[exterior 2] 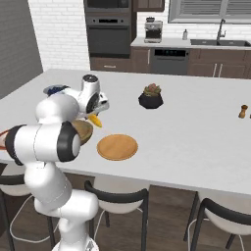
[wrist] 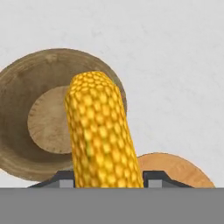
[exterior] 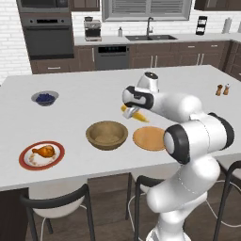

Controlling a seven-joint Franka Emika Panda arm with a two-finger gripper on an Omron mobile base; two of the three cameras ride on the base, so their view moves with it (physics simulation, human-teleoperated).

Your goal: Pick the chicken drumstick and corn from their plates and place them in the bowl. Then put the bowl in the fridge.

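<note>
The bowl [exterior: 107,134] stands on the counter [exterior: 84,108] with nothing in it, its flat bottom bare in the hand view. Just to its right lies the tan plate [exterior: 148,138], also bare. Well to the bowl's left, near the counter's front edge, the red-rimmed plate [exterior: 41,155] carries the drumstick [exterior: 44,151]. Farther back on the left sits a small grey bowl [exterior: 45,98] with blueberries heaped inside. The gripper [exterior: 128,112] is closed on the corn [exterior: 134,115], holding it in the air above the counter, behind the gap between bowl and tan plate; in the hand view the cob [wrist: 101,135] rises between the two finger tips and covers part of the bowl's rim and floor, with only a slice of the tan plate showing at the lower right. In the left base view the arm covers the right edge of the tan plate, and much of the yellow cob pokes out below the hand. In the right base view the arm hides most of the bowl and the blueberry bowl, and the red-rimmed plate is cut off at the left edge. A dark potted plant [exterior 2: 150,96] stands on the counter right of the gripper, and two small shakers [exterior: 222,89] stand at the far right, too small to read.
</note>
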